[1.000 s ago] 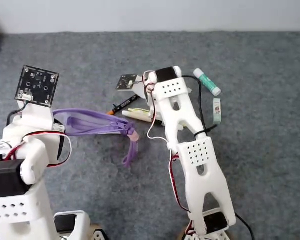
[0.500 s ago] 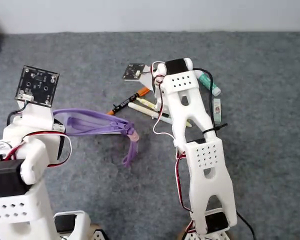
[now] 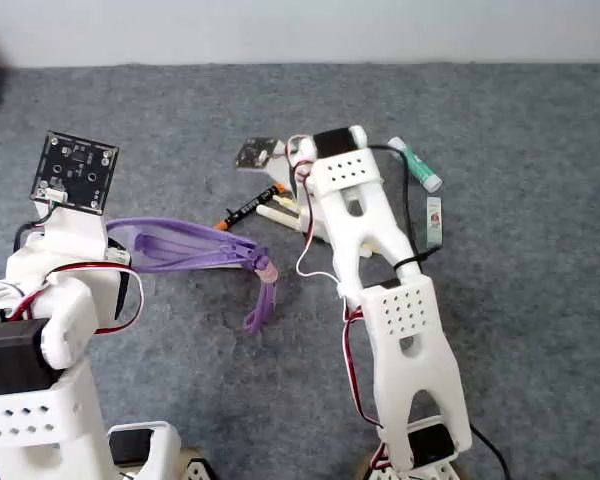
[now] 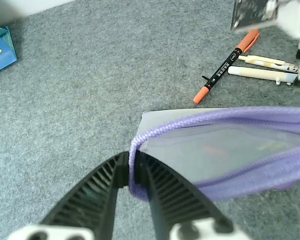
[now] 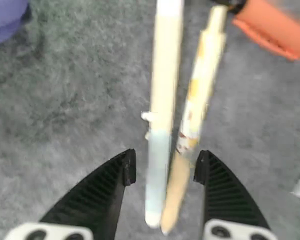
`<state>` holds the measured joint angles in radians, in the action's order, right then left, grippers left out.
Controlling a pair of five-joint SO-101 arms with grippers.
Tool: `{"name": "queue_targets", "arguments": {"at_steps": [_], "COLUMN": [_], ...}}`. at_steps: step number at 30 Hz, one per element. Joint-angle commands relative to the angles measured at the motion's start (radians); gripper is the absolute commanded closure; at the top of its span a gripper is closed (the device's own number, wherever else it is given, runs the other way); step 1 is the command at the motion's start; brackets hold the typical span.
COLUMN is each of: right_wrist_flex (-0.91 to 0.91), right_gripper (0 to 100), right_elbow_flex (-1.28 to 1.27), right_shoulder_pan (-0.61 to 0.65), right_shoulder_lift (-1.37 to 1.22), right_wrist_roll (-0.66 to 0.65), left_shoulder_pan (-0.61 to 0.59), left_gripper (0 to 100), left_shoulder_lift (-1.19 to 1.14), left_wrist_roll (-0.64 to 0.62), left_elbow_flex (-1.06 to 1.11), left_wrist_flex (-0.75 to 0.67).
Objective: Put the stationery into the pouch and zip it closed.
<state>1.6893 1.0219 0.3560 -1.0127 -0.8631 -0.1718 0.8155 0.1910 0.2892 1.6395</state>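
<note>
We held the purple translucent zip pouch (image 3: 185, 248) near the left edge of the grey felt desk (image 3: 540, 330), left gripper (image 4: 131, 162) clenched on its corded rim. It appeared unzipped, with nothing packed yet. Farther out, the released right gripper (image 5: 165, 157) straddled two cream pens (image 5: 167, 65) beside an orange-capped black marker (image 3: 248, 208); its arm covered part of them from above.

White perforated arms (image 3: 405, 320), red cables (image 3: 348, 350), black ribbed hands (image 4: 131, 160) (image 5: 164, 155).

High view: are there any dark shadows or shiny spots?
High view: soft even light, no glare on the grey felt table, just faint shade by the white right arm. Left wrist view: paler grey under the purple see-through pouch.
</note>
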Motion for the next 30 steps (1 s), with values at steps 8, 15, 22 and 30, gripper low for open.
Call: {"name": "queue_targets", "arguments": {"at_steps": [8, 15, 22, 30], "right_wrist_flex": [-0.012, 0.087, 0.107, 0.110], "right_gripper": [89.3, 99.1, 98.9, 98.9], "right_elbow_flex": [0.012, 0.068, 0.109, 0.106], "right_shoulder_pan": [0.004, 0.004, -0.021, -0.068], "right_shoulder_lift": [-0.070, -0.044, 0.035, 0.166], "right_wrist_roll": [0.012, 0.012, 0.012, 0.015], "left_shoulder_pan": [0.002, 0.002, 0.002, 0.002], "left_gripper": [99, 99, 99, 99], "left_shoulder_lift": [-0.006, -0.006, -0.006, -0.006], "left_wrist_roll": [-0.012, -0.012, -0.012, -0.012], "left_elbow_flex": [0.027, 0.027, 0.027, 0.027], "left_wrist_flex": [-0.008, -0.008, -0.008, -0.008]}}
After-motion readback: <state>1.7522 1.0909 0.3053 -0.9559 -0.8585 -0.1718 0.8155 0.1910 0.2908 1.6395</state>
